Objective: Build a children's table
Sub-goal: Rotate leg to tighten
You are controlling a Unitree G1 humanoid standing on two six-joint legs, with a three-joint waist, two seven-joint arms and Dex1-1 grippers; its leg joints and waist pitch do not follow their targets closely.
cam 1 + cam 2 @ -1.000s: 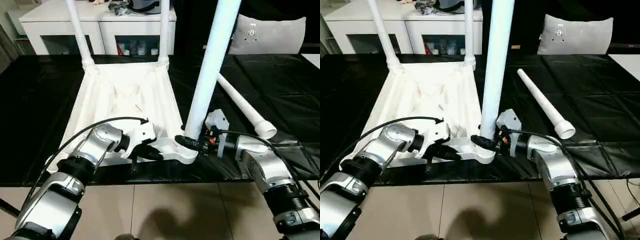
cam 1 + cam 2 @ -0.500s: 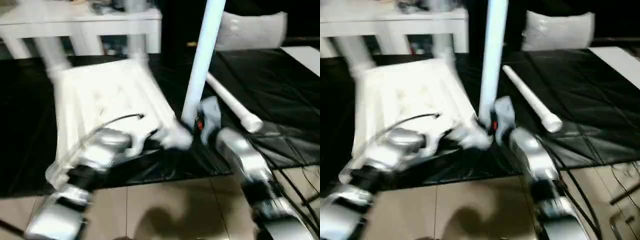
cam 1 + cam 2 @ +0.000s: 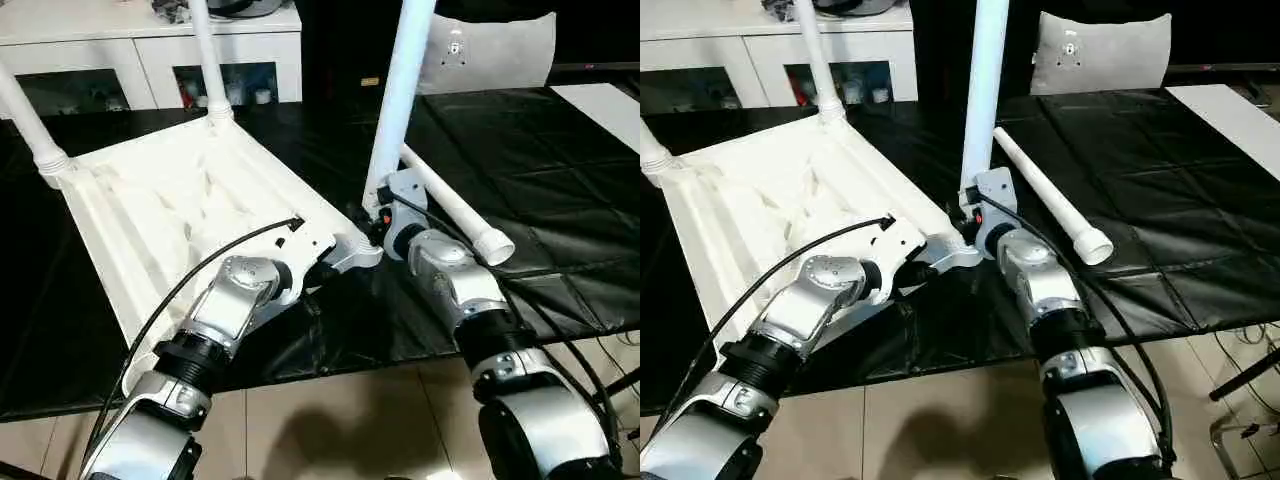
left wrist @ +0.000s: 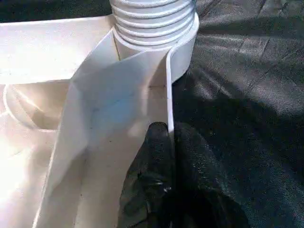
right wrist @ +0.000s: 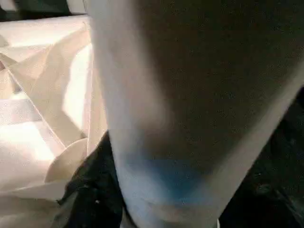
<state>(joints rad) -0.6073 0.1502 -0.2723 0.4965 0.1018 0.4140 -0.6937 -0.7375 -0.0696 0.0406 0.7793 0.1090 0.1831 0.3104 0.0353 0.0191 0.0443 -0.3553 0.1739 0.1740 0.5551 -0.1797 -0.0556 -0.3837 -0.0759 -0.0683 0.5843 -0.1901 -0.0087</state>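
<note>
Left eye view: with the top (image 3: 160, 200) pinched at its rim by the left gripper (image 4: 166, 137) and the upright leg (image 3: 400, 100) clasped by the right gripper (image 3: 378, 222), cross-threading could be caused by tilt.

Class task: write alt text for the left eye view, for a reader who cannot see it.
An upside-down white children's table top lies on a black-covered work table, with three white legs standing in its corner sockets. The right gripper holds the nearest leg at its base; the left gripper pinches the top's rim beside it. A fourth leg lies loose to the right.
</note>
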